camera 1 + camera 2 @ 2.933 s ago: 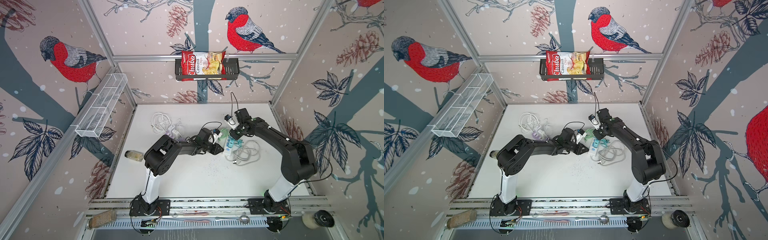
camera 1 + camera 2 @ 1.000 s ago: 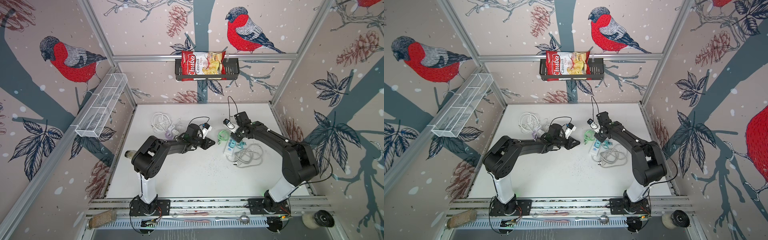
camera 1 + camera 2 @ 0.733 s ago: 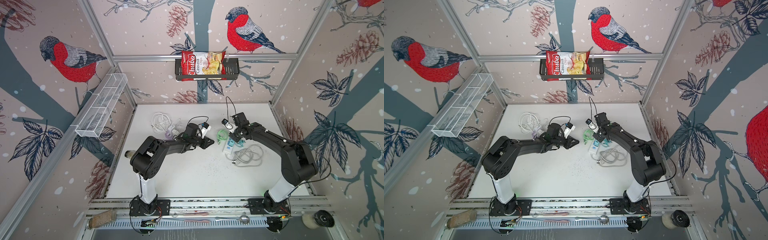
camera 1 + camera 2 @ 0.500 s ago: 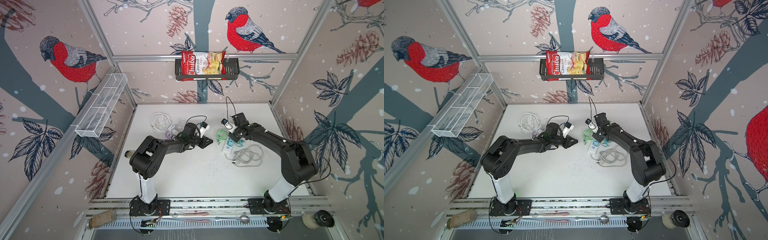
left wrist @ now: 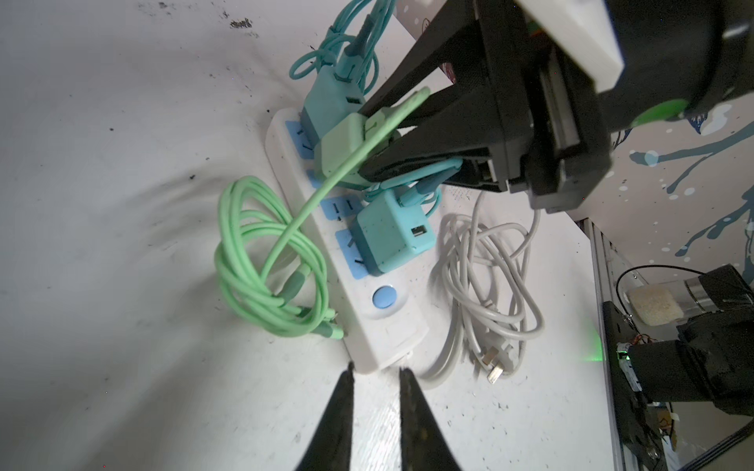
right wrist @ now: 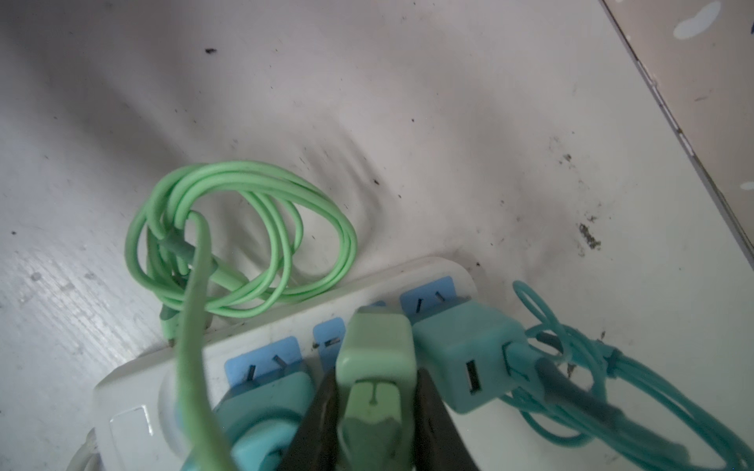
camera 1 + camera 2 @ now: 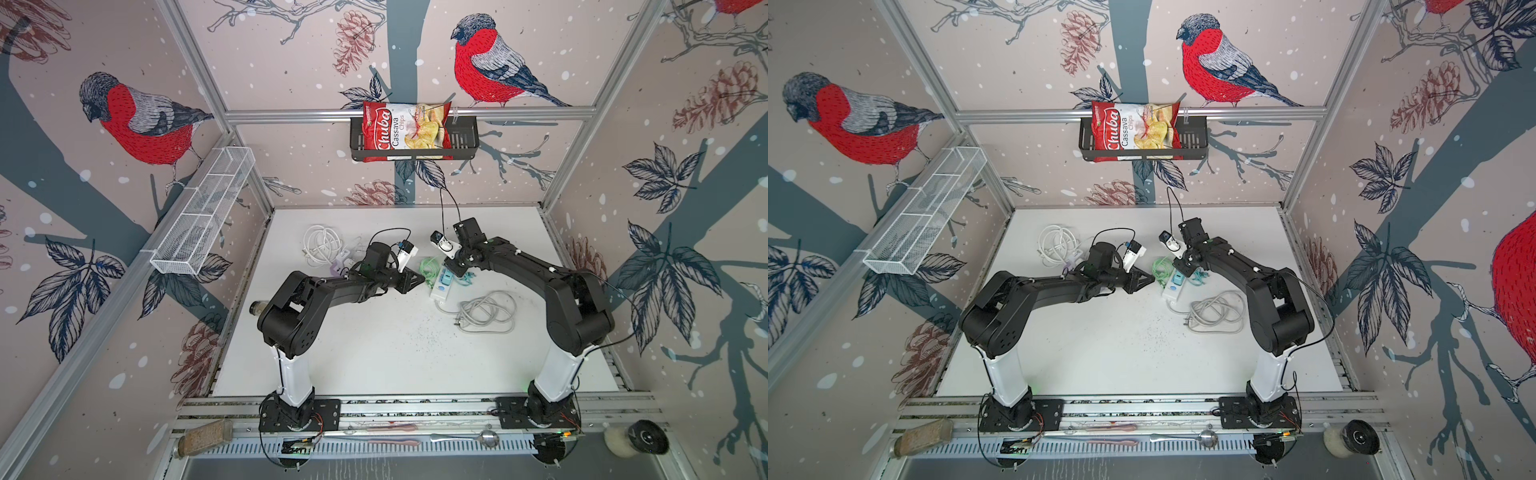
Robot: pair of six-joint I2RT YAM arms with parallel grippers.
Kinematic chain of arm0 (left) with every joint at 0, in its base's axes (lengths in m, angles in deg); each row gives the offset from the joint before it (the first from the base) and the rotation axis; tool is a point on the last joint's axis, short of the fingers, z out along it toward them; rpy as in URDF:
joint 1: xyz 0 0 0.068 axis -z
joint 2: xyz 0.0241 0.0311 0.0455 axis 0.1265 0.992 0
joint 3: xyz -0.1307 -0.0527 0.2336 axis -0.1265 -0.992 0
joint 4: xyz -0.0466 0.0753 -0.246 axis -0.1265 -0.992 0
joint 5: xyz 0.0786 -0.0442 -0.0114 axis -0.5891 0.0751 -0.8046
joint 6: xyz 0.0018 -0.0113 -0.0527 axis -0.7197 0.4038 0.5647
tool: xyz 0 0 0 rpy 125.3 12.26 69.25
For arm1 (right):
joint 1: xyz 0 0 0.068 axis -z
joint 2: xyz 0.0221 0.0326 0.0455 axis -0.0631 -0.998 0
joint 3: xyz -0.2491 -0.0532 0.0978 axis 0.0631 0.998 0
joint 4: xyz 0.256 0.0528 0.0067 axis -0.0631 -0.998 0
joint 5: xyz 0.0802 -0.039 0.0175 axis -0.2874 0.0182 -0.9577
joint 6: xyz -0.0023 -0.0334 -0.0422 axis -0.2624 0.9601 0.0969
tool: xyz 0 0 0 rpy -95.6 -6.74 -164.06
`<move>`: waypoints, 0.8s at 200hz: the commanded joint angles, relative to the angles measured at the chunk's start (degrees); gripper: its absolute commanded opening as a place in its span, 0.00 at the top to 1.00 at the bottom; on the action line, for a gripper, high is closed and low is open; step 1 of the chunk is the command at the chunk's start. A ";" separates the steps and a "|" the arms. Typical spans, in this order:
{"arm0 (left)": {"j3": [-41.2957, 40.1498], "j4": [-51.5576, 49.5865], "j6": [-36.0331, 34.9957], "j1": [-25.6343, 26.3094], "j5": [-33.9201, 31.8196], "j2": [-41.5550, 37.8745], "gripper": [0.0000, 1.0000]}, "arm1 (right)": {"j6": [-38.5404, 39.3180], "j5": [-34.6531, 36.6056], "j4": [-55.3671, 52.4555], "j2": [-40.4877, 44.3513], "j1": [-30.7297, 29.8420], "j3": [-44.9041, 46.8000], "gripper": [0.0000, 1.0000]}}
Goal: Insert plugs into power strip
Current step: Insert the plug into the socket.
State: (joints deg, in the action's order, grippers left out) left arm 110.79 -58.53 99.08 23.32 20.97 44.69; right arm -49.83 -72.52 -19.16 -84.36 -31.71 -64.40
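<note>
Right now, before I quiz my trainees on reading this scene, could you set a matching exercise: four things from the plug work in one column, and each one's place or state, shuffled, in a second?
Things
1. mint green plug
2. teal plug nearest the blue button
3. grey-white cord
4. left gripper

Places or states
A. lies coiled on the table beside the power strip
B. empty, tips slightly apart, pointing at the strip's end
C. clamped in the right gripper over the strip
D. sits on the strip, no gripper on it

Pairs: 1-C, 2-D, 3-A, 4-B
</note>
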 commanded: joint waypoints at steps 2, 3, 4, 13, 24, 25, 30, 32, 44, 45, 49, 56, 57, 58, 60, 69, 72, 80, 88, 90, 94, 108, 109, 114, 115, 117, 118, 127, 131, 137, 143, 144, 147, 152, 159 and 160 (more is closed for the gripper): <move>2.06 -1.01 -1.83 -0.25 1.03 0.22 0.78 | -1.94 -7.04 -21.27 -4.07 -1.18 -0.13 1.00; 2.18 -1.05 -1.86 -0.26 1.05 0.22 0.78 | -1.99 -6.99 -21.44 -4.22 -1.18 -0.25 1.00; 2.25 -1.07 -1.91 -0.26 1.06 0.22 0.78 | -1.97 -6.88 -21.61 -4.25 -1.22 -0.43 1.00; 2.46 -1.25 -2.12 -0.20 1.21 0.14 0.78 | -2.06 -5.74 -22.48 -4.64 -1.45 -1.12 1.00; 2.95 -1.26 -2.19 -0.20 1.50 0.27 0.78 | -2.28 -4.69 -22.84 -4.88 -1.67 -1.39 1.00; 2.98 -1.35 -2.21 -0.19 1.51 0.29 0.78 | -2.34 -4.63 -22.84 -4.85 -1.68 -1.36 1.00; 3.37 -1.73 -2.39 -0.18 1.64 0.40 0.78 | -2.65 -4.07 -22.97 -4.89 -1.75 -1.27 1.00; 3.54 -1.95 -2.41 -0.25 1.68 0.47 0.78 | -2.81 -3.85 -23.09 -4.96 -1.84 -1.29 1.00; 4.15 -2.14 -2.72 -0.27 2.18 0.68 0.78 | -2.84 -2.91 -24.09 -5.04 -2.48 -1.16 1.00; 4.15 -2.14 -2.74 -0.27 2.20 0.67 0.78 | -2.84 -2.86 -24.21 -5.02 -2.48 -1.15 1.00; 4.28 -2.14 -2.78 -0.22 2.49 0.73 0.78 | -2.58 -2.94 -24.27 -4.62 -2.64 -1.11 1.00; 4.62 -2.14 -2.93 -0.24 2.80 0.96 0.78 | -2.22 -3.20 -23.74 -3.62 -2.58 -0.92 1.00; 4.70 -2.14 -2.93 -0.25 2.86 0.99 0.78 | -2.18 -3.23 -23.59 -3.42 -2.58 -0.86 1.00; 4.78 -2.18 -2.98 -0.22 2.93 1.05 0.78 | -2.15 -3.28 -23.48 -3.28 -2.62 -0.87 1.00; 4.84 -2.21 -3.02 -0.25 3.10 1.13 0.78 | -2.03 -3.37 -23.30 -3.02 -2.52 -0.86 1.00; 5.20 -2.33 -3.20 -0.23 3.45 1.51 0.78 | -1.84 -3.67 -22.69 -2.03 -2.33 -0.73 1.00; 5.29 -2.26 -3.20 -0.19 3.45 1.66 0.78 | -1.93 -3.38 -22.66 -1.87 -2.38 -0.92 1.00; 5.66 -2.37 -3.04 -0.22 3.53 2.17 0.78 | -2.00 -3.06 -23.44 -2.11 -2.62 -1.64 1.00; 6.16 -2.72 -3.02 -0.19 3.87 2.65 0.78 | -2.00 -3.48 -24.52 -2.52 -3.00 -2.30 1.00; 6.22 -2.77 -3.03 -0.25 3.97 2.77 0.78 | -1.97 -3.46 -24.64 -2.66 -3.12 -2.32 1.00; 6.33 -2.84 -2.95 -0.21 3.97 2.98 0.78 | -1.80 -3.25 -24.78 -2.66 -3.46 -2.29 1.00; 6.51 -2.67 -2.79 -0.08 4.37 3.62 0.78 | -1.07 -2.70 -24.78 -2.53 -3.87 -2.10 1.00; 6.56 -2.67 -2.78 -0.09 4.39 3.63 0.78 | -1.07 -2.71 -24.69 -2.53 -3.84 -2.15 1.00; 6.65 -2.60 -2.68 0.06 4.48 3.88 0.78 | -1.08 -3.31 -24.36 -2.39 -3.60 -2.42 1.00; 6.68 -2.63 -2.68 0.07 4.53 3.94 0.78 | -1.04 -3.55 -24.39 -2.42 -3.57 -2.44 1.00; 6.70 -2.72 -2.68 0.15 4.69 4.03 0.77 | -0.93 -4.14 -24.39 -2.37 -3.51 -2.53 1.00; 6.74 -2.74 -2.68 0.16 4.77 4.06 0.77 | -0.92 -4.44 -24.36 -2.36 -3.48 -2.59 1.00; 6.80 -2.79 -2.68 0.43 5.33 4.42 0.78 | -0.42 -5.93 -23.79 -2.06 -3.49 -2.69 1.00; 6.66 -2.62 -2.68 0.61 5.63 4.44 0.78 | -0.38 -6.05 -23.32 -1.83 -3.46 -2.53 1.00; 6.59 -2.49 -2.59 0.85 5.79 4.61 0.78 | -0.44 -5.92 -22.89 -1.72 -3.49 -2.47 1.00; 6.57 -2.65 -2.59 1.09 5.91 4.71 0.78 | -0.55 -6.08 -23.06 -1.91 -3.24 -2.66 1.00; 6.59 -2.70 -2.59 1.11 5.95 4.71 0.77 | -0.55 -6.11 -23.12 -2.00 -3.22 -2.74 1.00; 6.49 -2.73 -2.63 1.28 5.99 4.71 0.77 | -0.59 -6.29 -23.11 -2.04 -3.09 -2.77 1.00; 6.46 -2.83 -2.68 1.46 5.93 4.71 0.77 | -0.57 -6.64 -22.83 -2.10 -3.00 -2.62 1.00; 6.36 -3.16 -2.68 1.95 5.45 4.71 0.77 | -0.61 -7.88 -22.19 -2.10 -2.72 -2.27 1.00; 6.40 -3.31 -2.68 2.03 5.33 4.66 0.77 | -0.58 -8.11 -22.16 -2.05 -2.69 -2.19 1.00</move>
State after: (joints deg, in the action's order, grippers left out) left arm 117.09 -61.87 97.00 24.20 25.17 49.24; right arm -49.80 -71.50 -24.82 -85.04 -34.62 -68.13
